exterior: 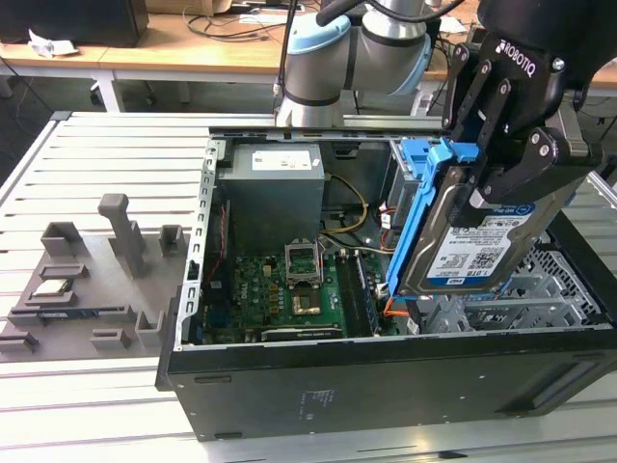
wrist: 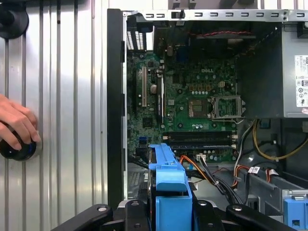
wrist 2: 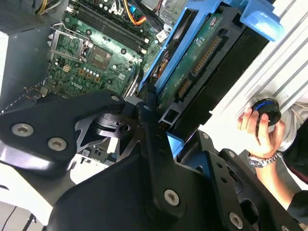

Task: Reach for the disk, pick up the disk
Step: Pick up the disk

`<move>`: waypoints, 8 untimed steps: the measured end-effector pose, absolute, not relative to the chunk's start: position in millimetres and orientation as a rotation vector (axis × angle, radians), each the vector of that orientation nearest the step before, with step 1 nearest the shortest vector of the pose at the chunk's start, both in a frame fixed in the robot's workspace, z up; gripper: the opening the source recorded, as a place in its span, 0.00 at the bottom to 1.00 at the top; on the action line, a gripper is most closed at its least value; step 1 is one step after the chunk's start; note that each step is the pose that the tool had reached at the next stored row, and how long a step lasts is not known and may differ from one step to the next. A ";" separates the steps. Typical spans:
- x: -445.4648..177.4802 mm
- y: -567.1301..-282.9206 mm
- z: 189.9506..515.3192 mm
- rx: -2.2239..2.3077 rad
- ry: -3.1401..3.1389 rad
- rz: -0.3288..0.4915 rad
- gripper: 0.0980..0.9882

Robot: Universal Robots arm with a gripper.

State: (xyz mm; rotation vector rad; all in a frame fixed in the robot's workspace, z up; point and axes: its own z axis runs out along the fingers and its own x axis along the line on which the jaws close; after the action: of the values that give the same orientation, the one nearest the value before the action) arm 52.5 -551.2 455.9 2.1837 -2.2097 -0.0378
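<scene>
One disk (exterior: pixel 469 253) above open computer case (exterior: pixel 386 386)

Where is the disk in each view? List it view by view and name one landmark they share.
Exterior view: the disk is held tilted above the open case, on the exterior view's right.
Second wrist view: the disk runs edge-on beyond the end effector.
First wrist view: its blue bracket shows.
Shared landmark: the green motherboard.

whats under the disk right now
The disk, clamped in the gripper, hangs tilted above the open computer case. Beneath it are the metal drive cage and orange cables; the disk covers the rest.
</scene>
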 end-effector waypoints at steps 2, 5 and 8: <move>55.1 -549.9 455.8 2.184 -2.210 -0.038 0.30; 60.1 -546.7 455.8 2.183 -2.209 -0.037 0.30; 64.2 -543.3 455.7 2.183 -2.209 -0.037 0.30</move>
State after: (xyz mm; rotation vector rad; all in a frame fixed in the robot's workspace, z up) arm 64.2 -543.3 455.7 2.1832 -2.2091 -0.0366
